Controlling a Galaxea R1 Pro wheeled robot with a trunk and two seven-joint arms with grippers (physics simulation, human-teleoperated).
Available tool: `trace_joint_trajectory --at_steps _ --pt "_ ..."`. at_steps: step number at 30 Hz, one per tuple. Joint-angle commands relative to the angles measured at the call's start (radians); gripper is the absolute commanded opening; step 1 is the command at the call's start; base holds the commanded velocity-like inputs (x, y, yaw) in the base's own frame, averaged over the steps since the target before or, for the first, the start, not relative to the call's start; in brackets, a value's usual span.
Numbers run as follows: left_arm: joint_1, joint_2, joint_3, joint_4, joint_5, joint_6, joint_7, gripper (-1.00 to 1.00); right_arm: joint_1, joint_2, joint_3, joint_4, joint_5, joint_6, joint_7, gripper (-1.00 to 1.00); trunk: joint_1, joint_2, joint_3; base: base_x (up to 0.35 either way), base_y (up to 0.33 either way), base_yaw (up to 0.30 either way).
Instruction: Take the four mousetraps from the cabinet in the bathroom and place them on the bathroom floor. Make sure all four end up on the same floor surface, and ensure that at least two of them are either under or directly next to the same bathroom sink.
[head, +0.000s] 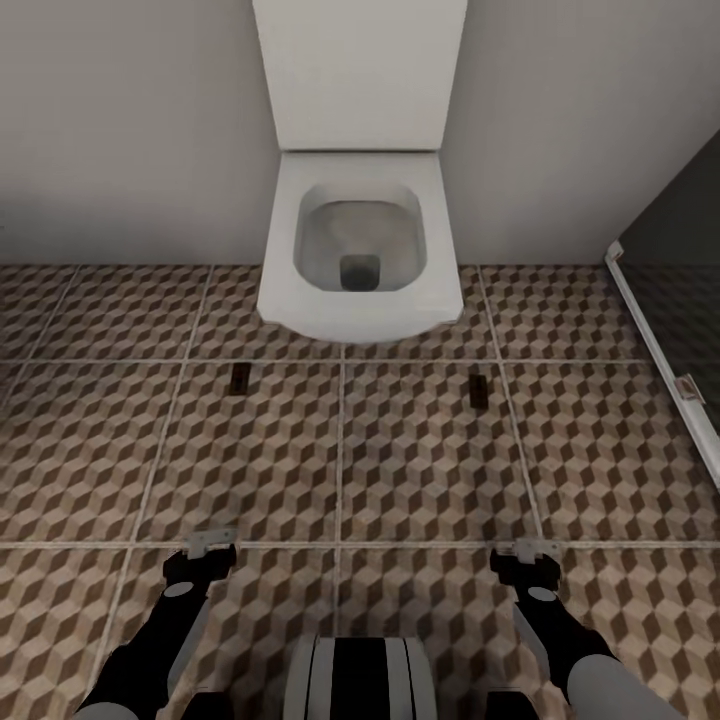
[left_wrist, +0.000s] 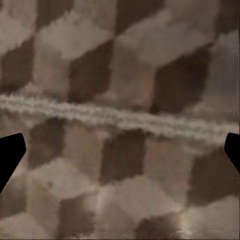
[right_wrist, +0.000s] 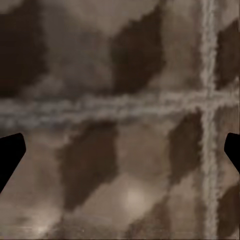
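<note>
I'm looking down at a bathroom floor (head: 260, 460) of cube-patterned tiles, with a white toilet (head: 360, 245) against the wall. Two mousetraps lie on it, one (head: 240, 379) left and one (head: 479, 390) right of the bowl. My left end effector (head: 208, 545) and right end effector (head: 537, 550) hang spread and empty. My worry: neither trap sits by a sink, and driving forward could run over them.

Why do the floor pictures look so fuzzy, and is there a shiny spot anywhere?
Both wrist views sit very close to the bathroom floor, so the cube pattern smears and the grout lines look soft; the right wrist view has a pale glare patch. The head view is sharper: the toilet is crisp and both mousetraps read as small dark slabs.
</note>
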Motion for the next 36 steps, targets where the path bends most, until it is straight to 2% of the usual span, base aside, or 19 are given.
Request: trace_joint_trajectory --at_steps 1,13,33,36 --pt "0.0 0.0 -0.001 -0.002 0.0 0.005 0.003 1.0 -0.001 0.001 -0.007 0.001 0.01 -0.003 0.0 1.0 -0.001 0.0 0.0 -0.347 0.0 0.0" --pt "0.0 -0.002 -0.001 -0.002 0.0 0.005 0.003 1.0 -0.001 0.001 -0.007 0.001 0.011 -0.003 0.0 1.0 -0.001 0.0 0.0 -0.297 0.008 0.0" --pt "0.0 -0.004 -0.007 -0.003 -0.001 -0.001 0.002 1.0 -0.001 0.001 -0.007 0.001 0.009 -0.003 0.0 1.0 -0.001 0.0 0.0 -0.031 0.003 0.0" --pt "0.0 -0.004 -0.008 -0.003 -0.002 -0.002 0.002 1.0 -0.001 0.001 -0.007 0.001 0.01 -0.003 0.0 1.0 -0.002 0.0 0.011 -0.002 0.0 0.0"
